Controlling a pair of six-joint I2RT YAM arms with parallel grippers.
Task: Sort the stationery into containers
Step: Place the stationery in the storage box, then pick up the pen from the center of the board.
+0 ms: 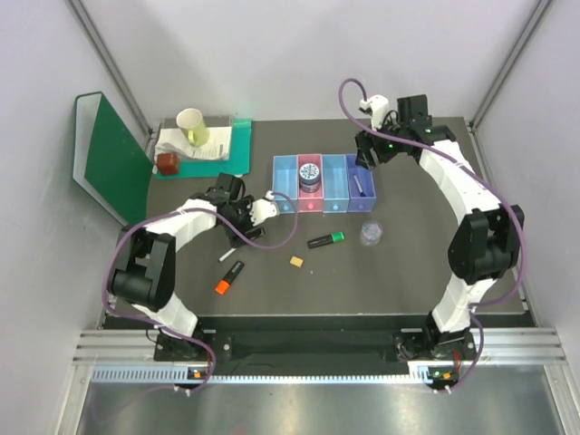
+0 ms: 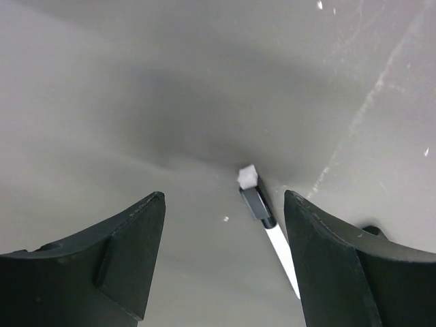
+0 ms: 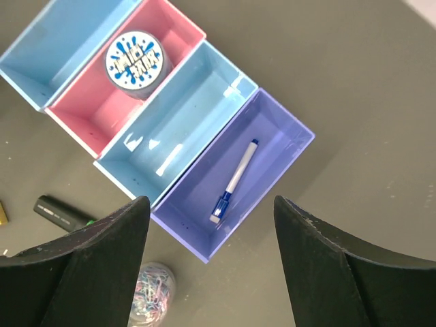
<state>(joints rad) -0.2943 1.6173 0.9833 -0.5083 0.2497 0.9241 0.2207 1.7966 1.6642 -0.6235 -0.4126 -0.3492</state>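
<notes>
Dark desk (image 1: 408, 281) carries the row of bins (image 1: 333, 205), with the tin (image 1: 310, 172) in the pink one and a white pen (image 3: 234, 181) in the purple. Above them the right claw (image 3: 210, 204) hangs wide open, empty; the left claw (image 2: 225, 197), likewise spread and empty, frames another pen (image 2: 274, 238).

- Left arm (image 1: 192, 215) and right arm (image 1: 450, 175): white link shells with black joint housings.
- Purple cable (image 1: 272, 243): one is routed along each arm, outside the shells.
- Left tool (image 2: 225, 204) and right tool (image 3: 211, 204): two matte black, tapered fingers each.
- Bases (image 1: 441, 361): black, with small coloured indicator lights.
</notes>
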